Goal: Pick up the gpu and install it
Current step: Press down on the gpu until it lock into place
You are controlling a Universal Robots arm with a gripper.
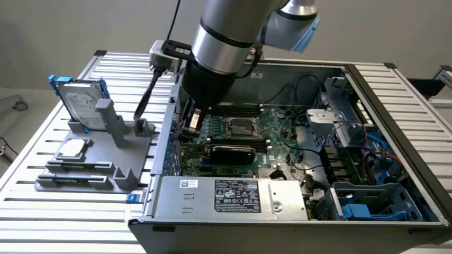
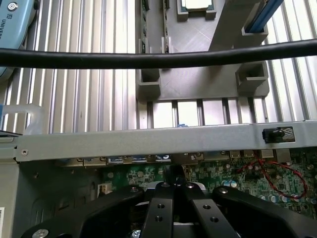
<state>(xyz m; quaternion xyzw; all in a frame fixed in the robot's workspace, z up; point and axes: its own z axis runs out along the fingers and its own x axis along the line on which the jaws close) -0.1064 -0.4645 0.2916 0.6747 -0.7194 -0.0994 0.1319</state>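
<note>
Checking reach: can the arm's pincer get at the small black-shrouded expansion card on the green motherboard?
Probably yes: the black-shrouded card lies uncovered in the open-topped case, and the shut pincer hangs low just beside it.

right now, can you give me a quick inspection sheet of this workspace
surface: slatted metal table, open computer case on it
job's things: graphics card sits on the motherboard inside the case
clutter: grey holder with a hard drive in a blue frame
grippers: tool shut, low over the motherboard beside the case wall
cables: black cable runs along the arm; red wire on the board
surroundings: plain wall, wheeled foot and cable at the left edge, dark equipment at the right
</note>
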